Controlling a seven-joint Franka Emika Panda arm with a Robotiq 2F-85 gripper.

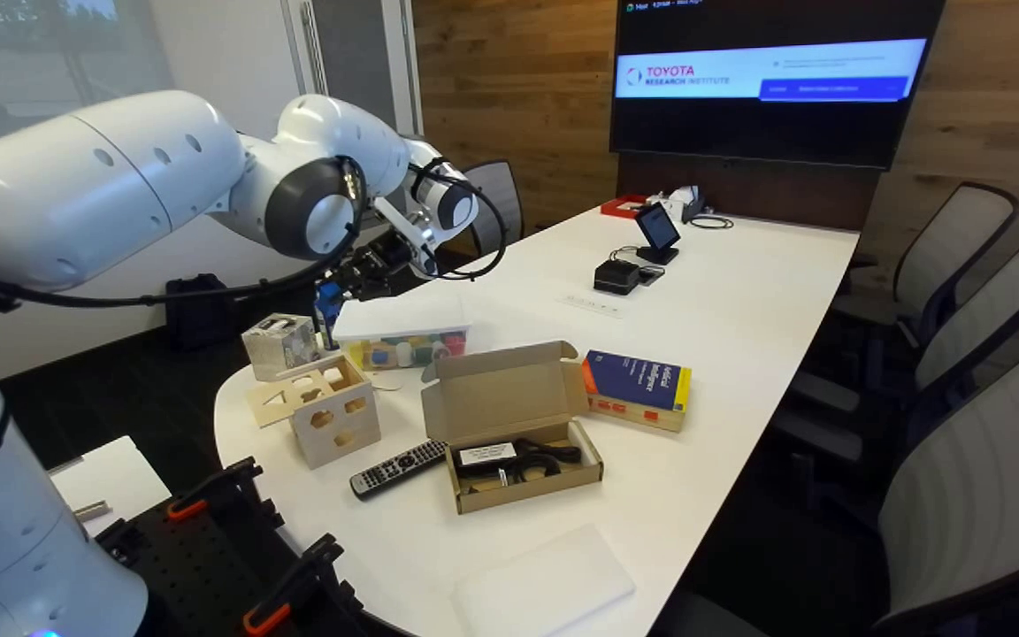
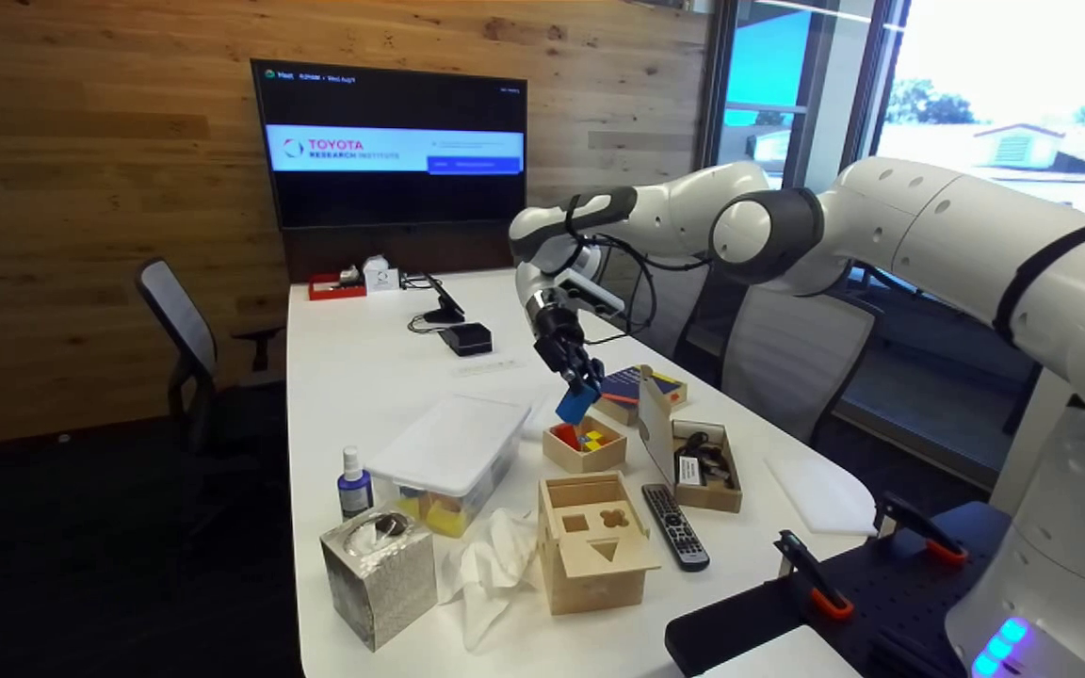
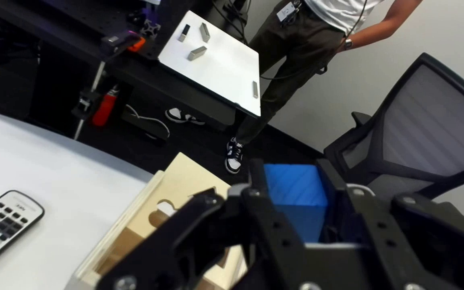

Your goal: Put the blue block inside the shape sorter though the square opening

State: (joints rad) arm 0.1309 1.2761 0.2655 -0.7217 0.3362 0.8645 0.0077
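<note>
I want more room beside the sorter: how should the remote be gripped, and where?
The remote lies flat, long and narrow, one end near the cardboard box, so probably grip across its middle, from directly above, once the gripper releases the blue block.

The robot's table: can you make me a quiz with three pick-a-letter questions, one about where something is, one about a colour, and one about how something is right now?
1. Where is the blue block?
A) On the tissue box
B) In the gripper
C) In the cardboard box

2. What colour is the shallow tray at the far end of the table?
A) Red
B) Green
C) Yellow

3. How is the lid of the shape sorter?
A) Fully shut
B) Taken right off
C) Slid partway open

Right letters:
1 B, because the wrist view shows it clamped there.
2 A, because its wall looks red in both exterior views.
3 C, because it overhangs one end and leaves a gap at the other.
</note>
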